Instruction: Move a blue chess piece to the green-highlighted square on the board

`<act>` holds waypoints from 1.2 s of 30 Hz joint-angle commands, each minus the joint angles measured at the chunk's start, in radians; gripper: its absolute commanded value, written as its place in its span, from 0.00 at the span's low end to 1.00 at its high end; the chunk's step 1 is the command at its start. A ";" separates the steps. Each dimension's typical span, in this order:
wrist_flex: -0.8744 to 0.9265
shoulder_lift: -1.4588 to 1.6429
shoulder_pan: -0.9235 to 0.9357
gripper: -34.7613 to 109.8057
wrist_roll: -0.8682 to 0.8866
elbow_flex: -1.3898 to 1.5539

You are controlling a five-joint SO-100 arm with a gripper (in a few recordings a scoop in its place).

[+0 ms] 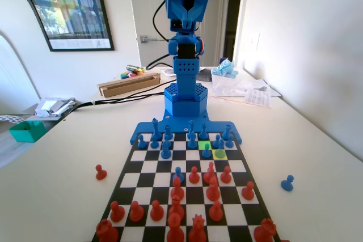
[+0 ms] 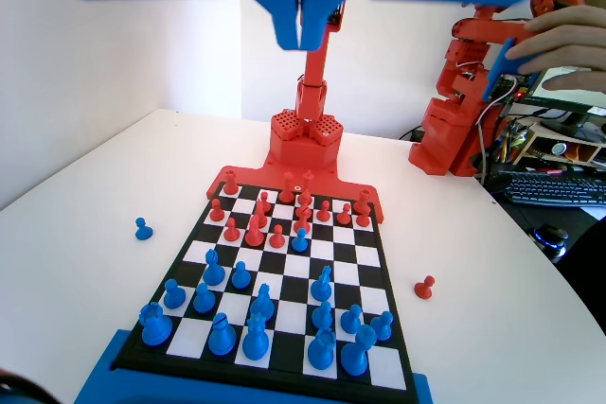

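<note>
Opening step, approach not yet begun: the blue two-finger gripper (image 2: 301, 21) hangs high above the flat black-and-white chequered board (image 1: 148, 166), jaws pressed together and holding nothing. The bright green-highlighted square (image 1: 203, 145) lies in the blue ranks nearest the arm — just beside the yellow square (image 1: 220, 153). Next move, by judgement: open, descend over a blue plastic piece.

The board (image 1: 148, 165) lies flat on the counter, black and white chequered, with blue pieces at its far end and red pieces at its near end in the fixed view. The green-highlighted square (image 1: 202, 145) is in the third row from the far end, right of centre. A blue piece stands just beside it, to its right.
</note>
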 commanded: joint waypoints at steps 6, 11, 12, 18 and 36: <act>-0.005 0.003 -0.002 0.29 -0.014 -0.018; -0.005 0.003 -0.002 0.31 -0.014 -0.018; -0.005 0.003 -0.002 0.31 -0.014 -0.018; -0.005 0.003 -0.002 0.29 -0.014 -0.018; -0.005 0.003 0.017 0.25 -0.012 -0.018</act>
